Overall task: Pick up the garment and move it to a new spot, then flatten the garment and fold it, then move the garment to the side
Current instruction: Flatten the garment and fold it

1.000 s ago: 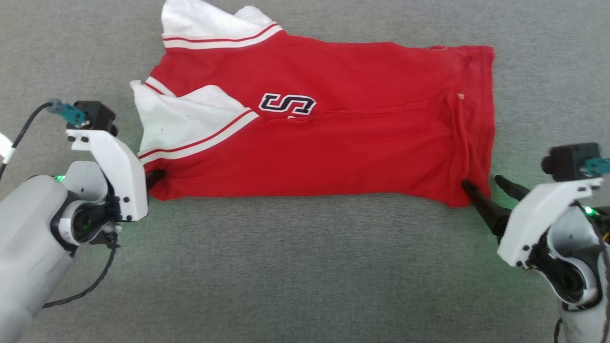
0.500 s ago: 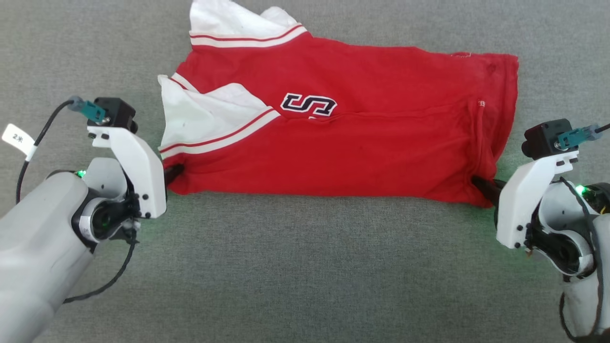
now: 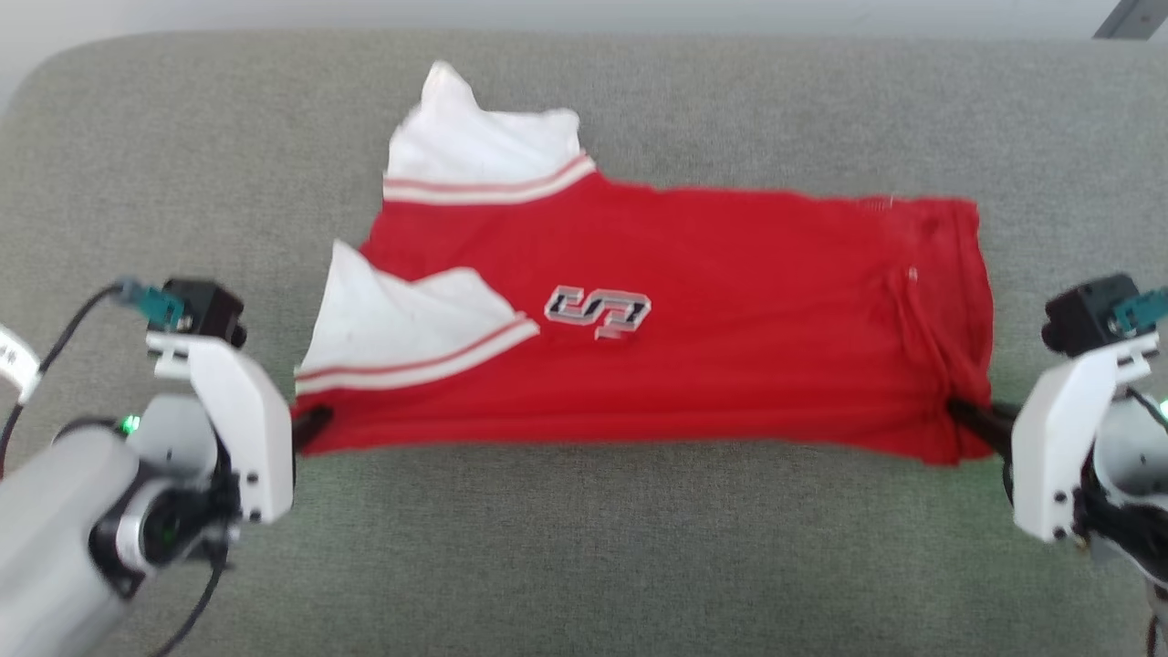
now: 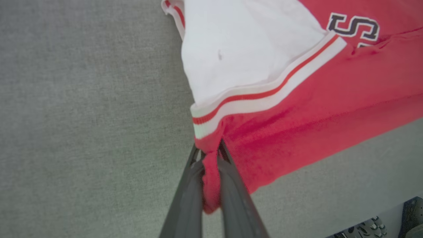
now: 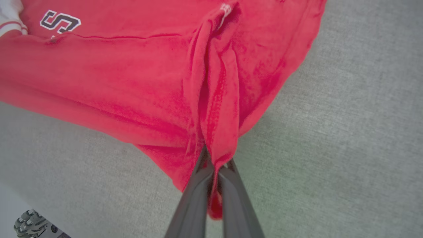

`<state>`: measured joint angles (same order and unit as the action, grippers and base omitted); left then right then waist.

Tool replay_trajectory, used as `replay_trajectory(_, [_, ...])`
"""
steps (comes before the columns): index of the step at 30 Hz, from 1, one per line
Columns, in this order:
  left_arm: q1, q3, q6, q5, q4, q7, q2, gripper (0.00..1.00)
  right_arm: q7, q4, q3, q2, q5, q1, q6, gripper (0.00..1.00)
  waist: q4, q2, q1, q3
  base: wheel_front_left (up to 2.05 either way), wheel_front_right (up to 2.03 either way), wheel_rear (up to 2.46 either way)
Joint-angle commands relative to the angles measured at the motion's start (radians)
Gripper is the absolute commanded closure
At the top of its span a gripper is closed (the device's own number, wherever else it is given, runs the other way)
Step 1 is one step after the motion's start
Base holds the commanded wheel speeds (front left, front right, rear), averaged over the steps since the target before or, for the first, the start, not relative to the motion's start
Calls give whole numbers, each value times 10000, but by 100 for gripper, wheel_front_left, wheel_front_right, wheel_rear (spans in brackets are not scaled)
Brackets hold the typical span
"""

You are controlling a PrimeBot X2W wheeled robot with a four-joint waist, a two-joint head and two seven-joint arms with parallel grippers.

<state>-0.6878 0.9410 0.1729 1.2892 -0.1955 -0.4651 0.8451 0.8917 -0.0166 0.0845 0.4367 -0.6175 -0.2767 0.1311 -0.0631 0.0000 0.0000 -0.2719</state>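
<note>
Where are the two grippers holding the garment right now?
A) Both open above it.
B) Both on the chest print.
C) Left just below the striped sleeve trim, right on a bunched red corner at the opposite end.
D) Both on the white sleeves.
C: the left gripper pinches red fabric of the garment under the striped trim; the right gripper pinches a bunched red fold at the other end.

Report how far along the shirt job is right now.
Done: the red thin-fabric T-shirt with white sleeves lies partly folded on the grey fabric surface, near sleeve lapped over its front. In hand: the left gripper and right gripper are each shut on a near corner. Left: the rest of the fold and the move aside.
</note>
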Motion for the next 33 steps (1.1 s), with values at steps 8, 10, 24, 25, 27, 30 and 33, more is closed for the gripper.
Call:
replay_trajectory(8, [1720, -119, 1321, 498, 2222, 476, 1139, 100, 780, -1144, -611, 171, -312, 1481, -9, 100, -21, 0, 0, 285, 0, 0, 0])
replay_trajectory(10, [2339, -86, 1707, 686, 2801, 649, 1362, 100, 920, -1391, -995, -1, -234, 2030, -9, 100, -27, 0, 0, 248, 0, 0, 0])
replay_trajectory(24, [2342, -94, 1673, 1002, 2209, 595, 903, 0, 58, -764, -1159, -682, 101, 2245, -6, 0, 53, 0, 0, -117, 0, 0, 0])
replay_trajectory(25, [2241, -148, 1661, 956, 2256, 579, 978, 0, -56, -814, -1230, -684, 100, 2206, -6, 0, 86, 0, 0, -135, 0, 0, 0])
replay_trajectory(27, [1995, -352, 1699, 951, 2408, 536, 1190, 0, -280, -991, -1366, -744, 76, 2150, -6, 0, 180, 0, 0, -190, 0, 0, 0])
replay_trajectory(30, [1577, -516, 1818, 766, 2795, 270, 1655, 0, -723, -1420, -1647, -896, 47, 2015, -6, 0, 340, 0, 0, -316, 0, 0, 0])
replay_trajectory(33, [949, -723, 1846, 432, 3087, 44, 2035, 0, -1314, -1943, -1830, -1115, 191, 1936, -6, 0, 547, 0, 0, -443, 0, 0, 0])
